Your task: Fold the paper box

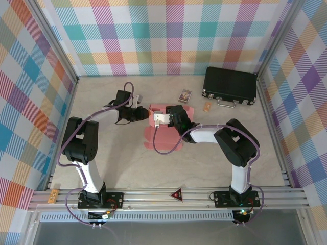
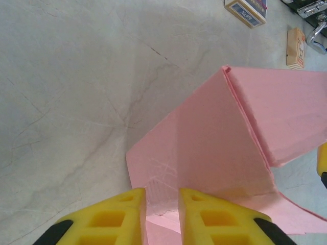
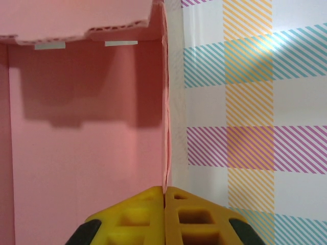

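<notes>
While the paper box (image 1: 159, 142) sits partly raised at the middle of the table (image 1: 122, 168), between your two arms, your right gripper (image 3: 164, 192) is clamped tight on the edge of one raised pink wall. Your left gripper (image 2: 162, 198) straddles the edge of a flap on the box's left side. Its fingers (image 2: 122, 209) stand slightly apart with cardboard between them, and you cannot tell whether they pinch it.
</notes>
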